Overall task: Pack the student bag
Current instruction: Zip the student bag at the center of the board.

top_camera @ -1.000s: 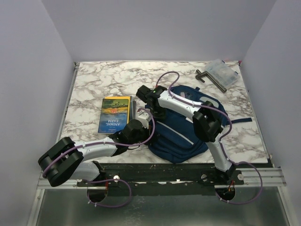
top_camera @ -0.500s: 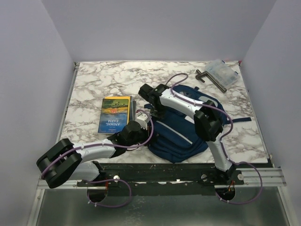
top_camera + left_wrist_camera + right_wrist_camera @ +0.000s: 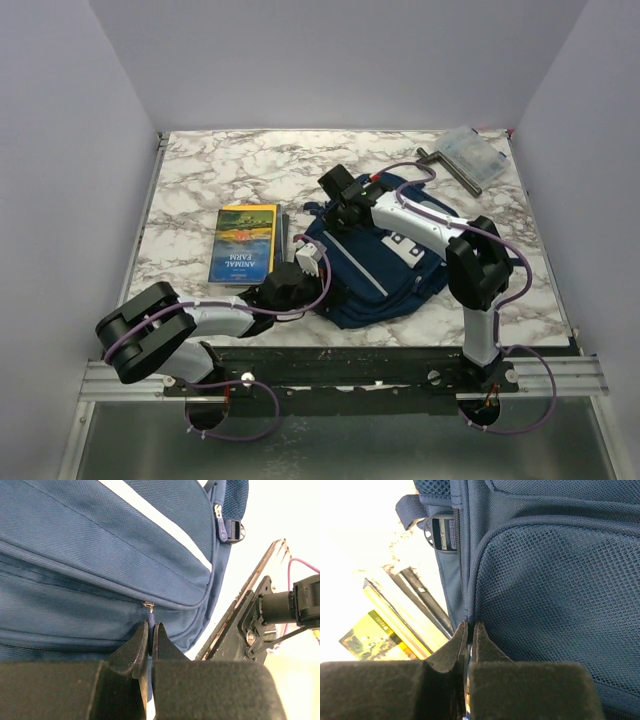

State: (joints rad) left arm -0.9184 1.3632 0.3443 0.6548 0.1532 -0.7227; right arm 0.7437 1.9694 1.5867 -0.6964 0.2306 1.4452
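On the left of the marble bench [image 3: 200, 180] lies a yellow book [image 3: 243, 243], flat and just beside the student bag [image 3: 360, 295]. We think it waits there to be put inside once the bag is open. The bag itself lies flat in the middle of the bench, toward the near edge, and both arms are on it.

The left pincer [image 3: 150, 628] is clenched on the small blue zipper pull [image 3: 149, 615] on the bag's near-left side. We judge that this grip is for drawing the zipper along its seam. The right pincer [image 3: 469, 629] is also clenched, on the bag's seam beside the mesh panel [image 3: 545, 595], at the far-left edge of the bag. We cannot tell whether it has a tab or only fabric between the tips. In our opinion this second grip holds the cloth tight, so that the zipper can run and the bag does not slide with it.

At the far right corner, close to the bag, stand a clear plastic box [image 3: 472, 150] and a dark T-shaped thing [image 3: 448, 168]. They are perhaps also for packing, but this we only guess.

The left arm lies low along the near edge and reaches to the right, with its wrist almost level with the bench. The right arm rises from its base, bends at a high elbow over the bag's right side, and stretches across the bag to the left, its wrist turned down to the seam.
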